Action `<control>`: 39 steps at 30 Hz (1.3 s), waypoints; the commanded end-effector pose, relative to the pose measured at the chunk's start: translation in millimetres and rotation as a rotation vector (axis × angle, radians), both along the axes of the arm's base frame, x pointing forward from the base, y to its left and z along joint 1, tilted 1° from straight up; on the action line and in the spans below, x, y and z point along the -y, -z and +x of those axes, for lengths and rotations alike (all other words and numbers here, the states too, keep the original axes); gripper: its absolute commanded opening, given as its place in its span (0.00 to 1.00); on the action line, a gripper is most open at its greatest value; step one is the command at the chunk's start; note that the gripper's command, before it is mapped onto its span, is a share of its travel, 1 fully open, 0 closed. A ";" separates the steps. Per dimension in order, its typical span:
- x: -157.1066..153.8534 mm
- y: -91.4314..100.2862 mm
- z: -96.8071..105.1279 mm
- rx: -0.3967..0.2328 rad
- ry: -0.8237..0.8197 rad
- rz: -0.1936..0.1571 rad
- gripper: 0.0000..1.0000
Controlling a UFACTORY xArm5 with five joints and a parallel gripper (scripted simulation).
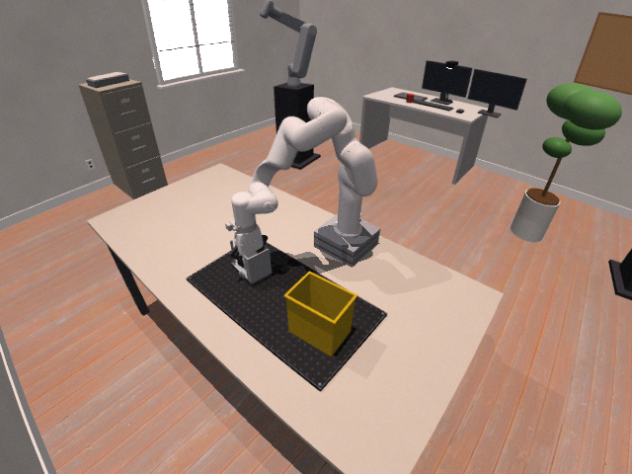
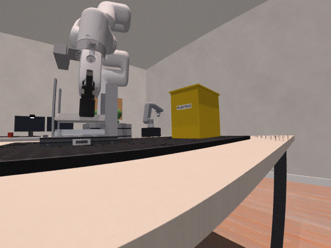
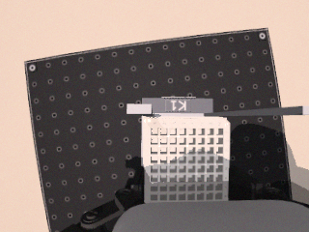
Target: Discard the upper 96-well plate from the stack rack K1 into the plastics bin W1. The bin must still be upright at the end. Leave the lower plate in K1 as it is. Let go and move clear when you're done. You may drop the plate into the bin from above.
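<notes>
the dark fingers [image 2: 87,108] are clamped wide on the upper 96-well plate [image 3: 185,157], a flat white slab with a grid of square wells, which sits raised between the thin grey posts of the stack rack k1 [image 2: 54,106]. beneath it the lower plate [image 2: 80,131] rests low in the rack, on the black dotted pegboard [image 1: 245,306]. well apart on that board the plastics bin w1 [image 1: 319,316], a boxy open-topped yellow tub, stands upright on the matte beige table [image 1: 168,219].
</notes>
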State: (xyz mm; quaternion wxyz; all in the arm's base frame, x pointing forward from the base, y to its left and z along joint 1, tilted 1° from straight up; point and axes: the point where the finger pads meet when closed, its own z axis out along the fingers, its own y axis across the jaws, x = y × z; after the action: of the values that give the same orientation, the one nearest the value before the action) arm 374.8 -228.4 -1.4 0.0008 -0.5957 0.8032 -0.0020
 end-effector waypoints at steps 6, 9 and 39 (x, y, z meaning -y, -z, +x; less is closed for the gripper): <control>1.1 -14.4 1.2 0.004 0.000 -0.002 0.00; 1.1 -19.4 1.1 0.004 0.000 -0.002 0.00; 1.7 -62.8 0.5 0.004 0.000 -0.002 0.00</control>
State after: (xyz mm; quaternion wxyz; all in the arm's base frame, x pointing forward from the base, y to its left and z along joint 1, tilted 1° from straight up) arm 374.3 -229.4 54.2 0.0009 -0.5957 0.8032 -0.0024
